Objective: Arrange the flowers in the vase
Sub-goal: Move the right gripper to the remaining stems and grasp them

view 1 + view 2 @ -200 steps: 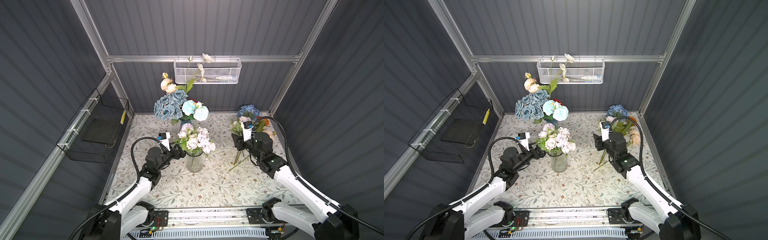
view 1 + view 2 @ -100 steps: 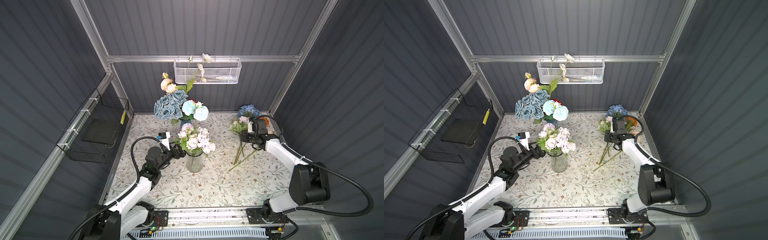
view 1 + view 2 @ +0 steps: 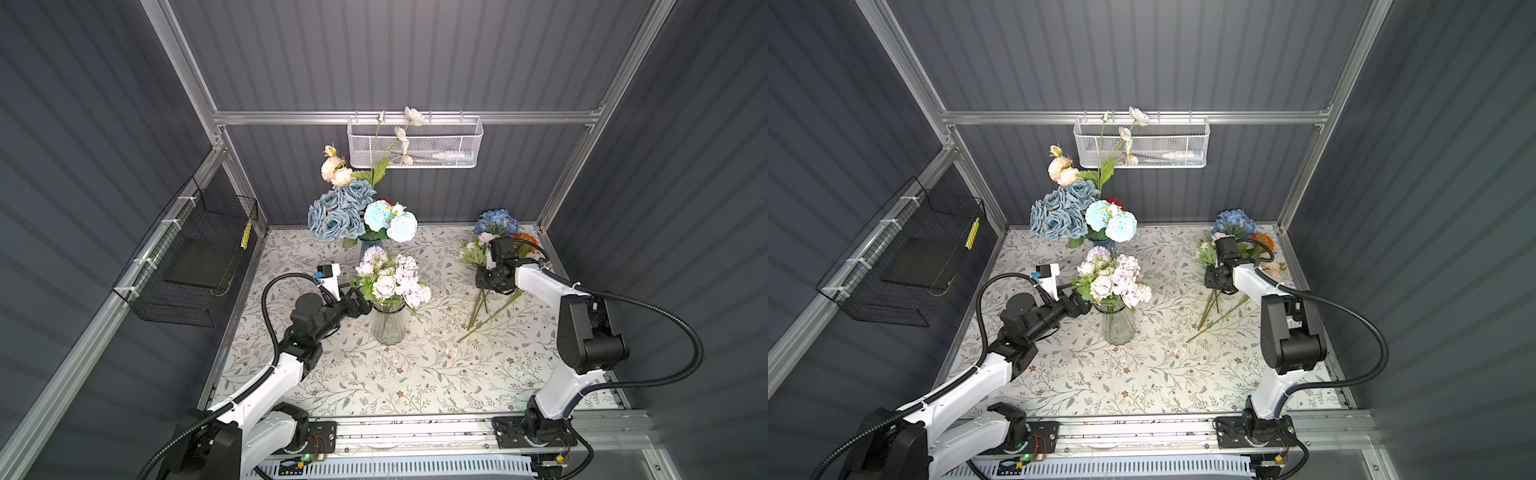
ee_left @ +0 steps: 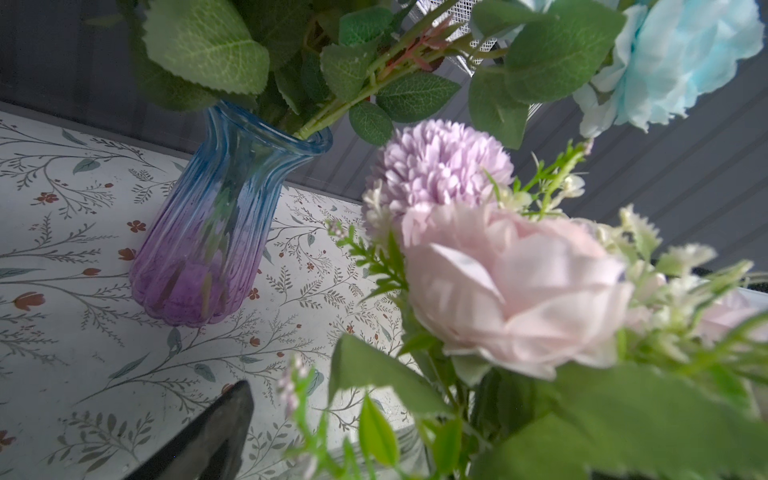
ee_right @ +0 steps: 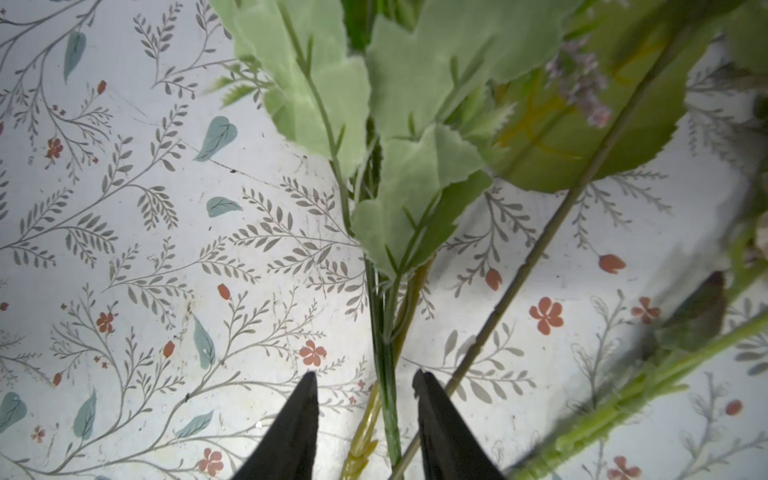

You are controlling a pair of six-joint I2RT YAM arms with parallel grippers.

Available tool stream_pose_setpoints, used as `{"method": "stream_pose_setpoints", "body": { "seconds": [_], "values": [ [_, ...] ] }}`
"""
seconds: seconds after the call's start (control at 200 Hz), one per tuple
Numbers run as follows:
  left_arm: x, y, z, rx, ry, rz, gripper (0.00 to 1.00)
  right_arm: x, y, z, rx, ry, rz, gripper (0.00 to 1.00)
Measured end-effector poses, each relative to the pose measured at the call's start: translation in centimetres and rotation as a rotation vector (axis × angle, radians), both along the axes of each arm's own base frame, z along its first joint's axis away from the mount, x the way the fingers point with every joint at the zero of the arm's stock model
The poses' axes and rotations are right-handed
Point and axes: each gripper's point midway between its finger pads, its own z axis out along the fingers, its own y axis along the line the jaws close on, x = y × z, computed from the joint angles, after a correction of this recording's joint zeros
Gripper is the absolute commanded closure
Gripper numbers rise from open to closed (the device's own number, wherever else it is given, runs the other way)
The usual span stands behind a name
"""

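left gripper (image 3: 362, 304) wide open and empty, just beside the lilac bouquet (image 3: 392, 279) in the clear glass vase (image 3: 389, 330) mid-bench (image 3: 415, 374) — right gripper (image 5: 363, 372) partly open, straddling stems (image 5: 384, 332) of the loose flowers (image 3: 496, 232) near the far right corner, not pinching them

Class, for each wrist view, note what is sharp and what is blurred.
Left wrist view: the blue-to-purple vase is sharp, the pink bloom near the lens soft. Right wrist view: the tablecloth print is crisp, the stems at one edge smeared.
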Motion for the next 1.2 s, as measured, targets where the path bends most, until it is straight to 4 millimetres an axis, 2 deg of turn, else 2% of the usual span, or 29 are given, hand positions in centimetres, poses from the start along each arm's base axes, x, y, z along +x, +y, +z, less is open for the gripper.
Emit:
{"method": "stream_pose_setpoints", "body": {
  "seconds": [0.14,0.31,0.55,0.705,0.84,0.921,1.076,1.201],
  "values": [
    [0.0,0.0,0.2,0.0,-0.006,0.0,0.01,0.7,-0.1,-0.7,-0.014,0.018,-0.008,0.66],
    [0.0,0.0,0.2,0.0,-0.006,0.0,0.01,2.3,-0.3,-0.2,-0.031,0.003,-0.015,0.72],
    [-0.1,0.1,0.5,-0.002,-0.012,0.003,0.01,2.6,-0.3,-0.8,-0.042,0.039,-0.015,0.74],
    [-0.2,0.2,0.7,-0.003,-0.016,0.004,0.01,2.5,-0.4,-1.7,-0.052,0.074,-0.014,0.85],
    [-0.2,0.2,0.7,0.0,-0.016,0.008,0.01,2.3,-0.5,-1.8,-0.055,0.086,-0.019,1.0],
    [-0.2,0.3,0.7,0.002,-0.016,0.01,0.01,2.4,-0.5,-1.8,-0.056,0.086,-0.019,1.0],
    [-0.2,0.3,0.5,0.006,-0.012,0.01,0.01,2.3,-0.6,-1.1,-0.041,0.065,-0.023,1.0],
    [-0.2,0.3,0.5,0.006,-0.012,0.01,0.01,1.7,-0.7,1.0,-0.005,0.02,-0.031,1.0]
  ]
}}
